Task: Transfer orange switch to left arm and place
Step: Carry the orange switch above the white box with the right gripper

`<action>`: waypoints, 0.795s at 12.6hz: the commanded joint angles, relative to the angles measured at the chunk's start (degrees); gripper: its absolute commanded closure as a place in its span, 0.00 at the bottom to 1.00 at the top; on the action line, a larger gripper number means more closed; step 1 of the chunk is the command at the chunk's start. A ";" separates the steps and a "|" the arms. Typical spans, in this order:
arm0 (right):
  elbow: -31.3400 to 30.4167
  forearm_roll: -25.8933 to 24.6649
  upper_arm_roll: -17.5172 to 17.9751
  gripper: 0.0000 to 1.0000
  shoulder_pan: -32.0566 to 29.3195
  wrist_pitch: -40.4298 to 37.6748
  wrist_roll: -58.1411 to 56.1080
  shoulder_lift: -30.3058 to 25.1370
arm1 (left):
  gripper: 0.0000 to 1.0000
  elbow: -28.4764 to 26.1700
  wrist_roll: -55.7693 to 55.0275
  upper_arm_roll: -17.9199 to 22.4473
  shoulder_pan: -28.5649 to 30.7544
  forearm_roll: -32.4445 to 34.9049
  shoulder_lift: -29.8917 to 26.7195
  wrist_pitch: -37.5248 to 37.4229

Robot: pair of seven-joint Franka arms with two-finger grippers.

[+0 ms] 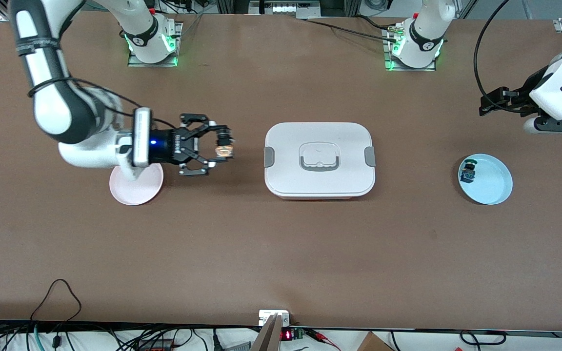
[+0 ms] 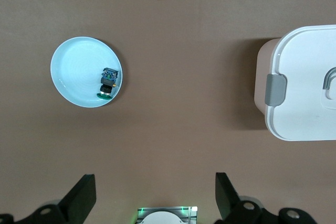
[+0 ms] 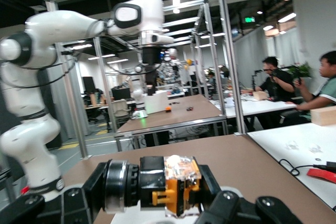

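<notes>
Over the counter between pink plate and box, right claw grips the orange switch, held sideways. Left claw hangs fingers apart, holding nothing, above the blue plate end.

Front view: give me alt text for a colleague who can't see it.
The right gripper, turned sideways, holds the orange switch above the table between the pink plate and the closed white box. The left gripper waits open above the blue plate, which holds a small black switch.
</notes>
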 commanded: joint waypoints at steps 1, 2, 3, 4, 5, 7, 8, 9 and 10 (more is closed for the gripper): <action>4.12 3.73 -0.60 1.00 8.27 10.42 4.84 -0.12 | 0.00 1.62 1.19 0.07 0.22 -1.21 0.60 -1.40; 5.18 4.97 -0.60 1.00 11.69 14.64 5.02 0.14 | 0.00 1.62 1.19 -0.02 0.14 -1.56 0.60 -1.75; 5.62 6.98 -0.60 1.00 14.51 18.60 5.54 0.06 | 0.00 1.62 1.19 0.07 0.22 -4.08 0.69 -2.97; 6.06 8.22 -0.60 1.00 17.24 21.33 5.81 0.06 | 0.00 1.62 1.19 0.07 0.66 -8.03 0.78 -4.37; 6.33 9.62 -0.60 1.00 19.61 23.97 5.81 -0.12 | 0.00 1.62 1.19 0.07 0.75 -10.68 1.47 -6.65; 7.03 10.51 -0.60 1.00 22.52 27.41 5.90 -0.29 | 0.00 1.62 1.19 0.07 0.40 -17.52 3.67 -14.54; 7.03 12.26 -0.60 1.00 23.41 28.82 5.99 -0.56 | 0.00 1.62 1.19 0.15 0.31 -22.08 5.50 -17.28; 7.12 13.84 -0.60 1.00 23.94 29.18 6.07 -0.56 | 0.00 1.62 1.19 0.07 0.23 -26.48 7.09 -18.44; 7.12 14.12 -0.60 1.00 24.55 29.45 6.16 -0.56 | 0.00 1.44 1.28 0.07 0.22 -31.22 8.32 -18.54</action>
